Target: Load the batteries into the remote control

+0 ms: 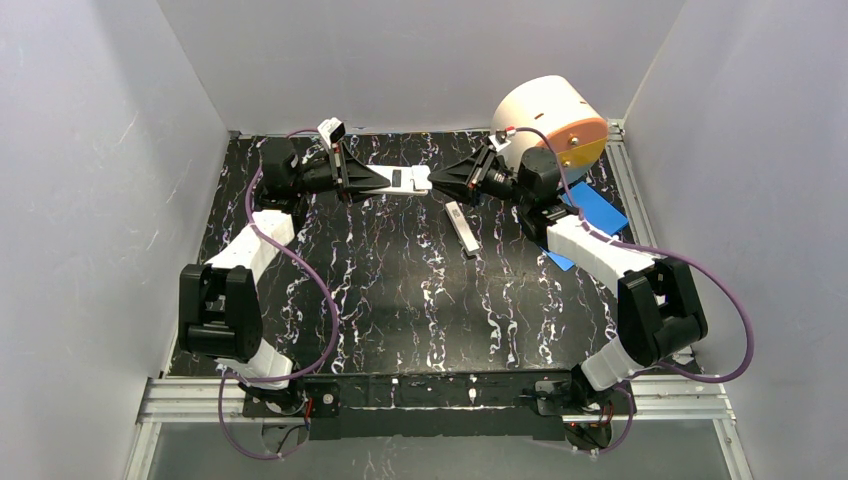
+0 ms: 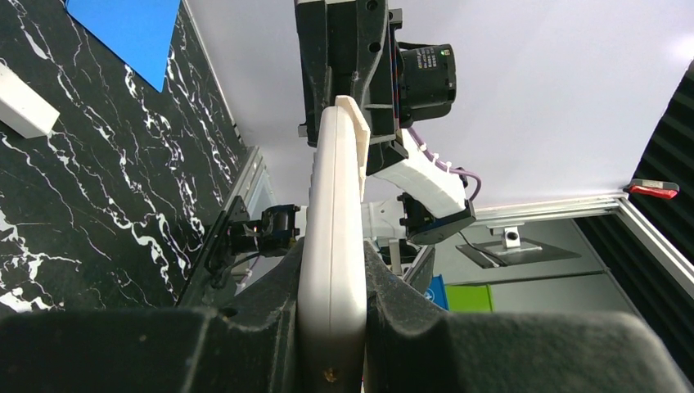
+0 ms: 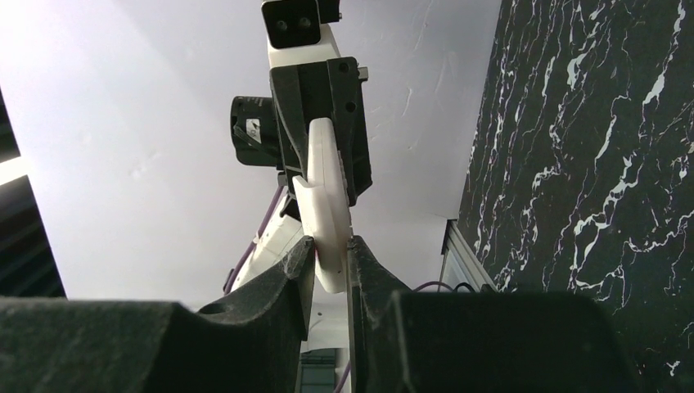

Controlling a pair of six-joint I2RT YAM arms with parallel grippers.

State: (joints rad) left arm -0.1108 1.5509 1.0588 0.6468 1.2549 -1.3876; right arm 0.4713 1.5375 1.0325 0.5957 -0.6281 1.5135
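Observation:
The remote control, a long slim white bar with a small dark rectangular recess, is held in the air at the back of the table, between both grippers. My left gripper is shut on its left end. My right gripper is slightly open and opening around its right tip. In the left wrist view the remote control stands edge-on between the left gripper fingers. In the right wrist view its tip sits in the right gripper. I cannot make out any batteries.
A shorter white bar lies on the black marble table just below the held remote, and also shows in the left wrist view. A blue sheet lies at the right under the right arm. A round white and orange drum stands at the back right corner.

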